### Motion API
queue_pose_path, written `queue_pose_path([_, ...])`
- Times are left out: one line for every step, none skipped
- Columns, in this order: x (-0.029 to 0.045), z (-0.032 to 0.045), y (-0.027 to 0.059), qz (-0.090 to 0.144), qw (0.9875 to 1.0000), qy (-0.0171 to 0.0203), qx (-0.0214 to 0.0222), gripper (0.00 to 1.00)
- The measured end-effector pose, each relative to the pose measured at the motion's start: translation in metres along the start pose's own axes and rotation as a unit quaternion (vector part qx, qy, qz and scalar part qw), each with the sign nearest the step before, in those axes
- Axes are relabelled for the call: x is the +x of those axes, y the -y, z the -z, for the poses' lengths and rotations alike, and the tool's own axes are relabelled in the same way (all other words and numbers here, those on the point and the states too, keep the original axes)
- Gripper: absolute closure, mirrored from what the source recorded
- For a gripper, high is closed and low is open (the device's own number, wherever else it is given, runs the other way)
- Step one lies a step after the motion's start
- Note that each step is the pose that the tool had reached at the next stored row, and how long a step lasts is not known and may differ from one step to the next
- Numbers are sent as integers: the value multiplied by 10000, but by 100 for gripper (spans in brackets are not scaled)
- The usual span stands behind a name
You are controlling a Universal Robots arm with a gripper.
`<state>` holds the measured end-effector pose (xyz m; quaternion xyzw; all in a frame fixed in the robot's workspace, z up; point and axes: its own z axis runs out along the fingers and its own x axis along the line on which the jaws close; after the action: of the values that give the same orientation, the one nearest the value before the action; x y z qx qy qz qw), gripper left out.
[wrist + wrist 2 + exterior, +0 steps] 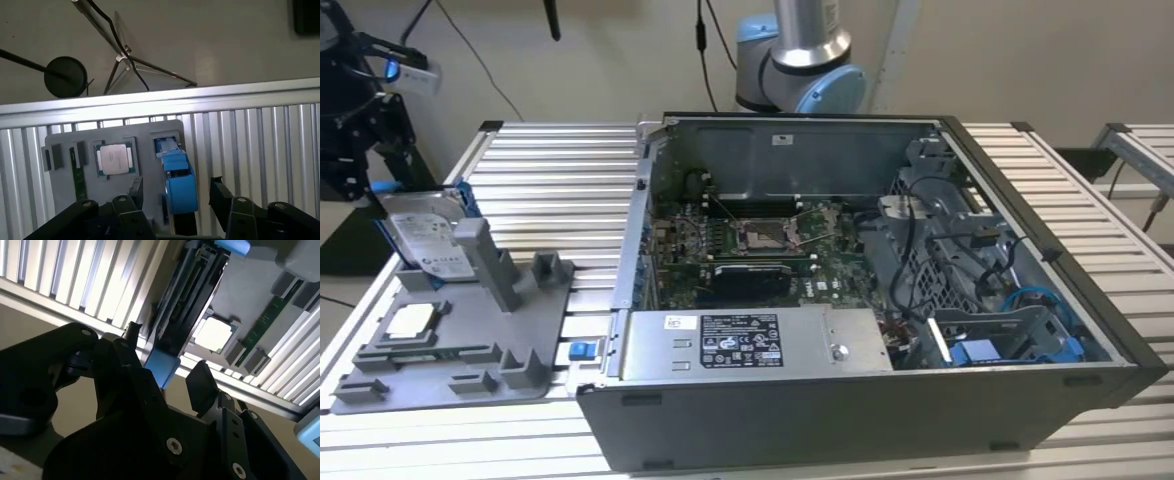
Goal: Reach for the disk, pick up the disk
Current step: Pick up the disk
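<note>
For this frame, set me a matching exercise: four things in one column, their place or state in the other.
1. flat silver-grey disk in a blue plastic bracket
2. small square silver chip
3. large grey box with a white sticker
4. black gripper

A. lying flat on the grey tray
B. inside the open computer case
C. standing on edge in the tray
D. open, one finger on each side of the bracket

Pairs: 1-C, 2-A, 3-B, 4-D
</note>
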<state>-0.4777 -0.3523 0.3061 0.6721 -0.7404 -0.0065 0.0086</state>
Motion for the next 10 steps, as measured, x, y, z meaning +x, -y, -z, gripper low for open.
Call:
queue_pose_path([-2, -18, -3, 21, 10000, 0, 1, 0])
queue_pose_path([-5, -37, -6, 44, 10000, -1, 1, 0])
queue_pose_path([-6, -55, -7, 65, 10000, -1, 3, 0])
queue_pose_path([-8, -73, -7, 83, 10000, -1, 4, 0])
queue_pose_path([-10, -91, -7, 100, 9999, -2, 4, 0])
queue_pose_path([-12, -109, -7, 118, 9999, -2, 5, 0])
queue_pose_path([-13, -127, -7, 136, 9999, -2, 7, 0])
queue_pose_path([-14, -145, -6, 152, 9999, -2, 8, 0])
queue_pose_path([-15, -165, -6, 167, 9999, -3, 8, 0])
queue_pose_path([-15, -182, -6, 180, 9998, -3, 8, 0])
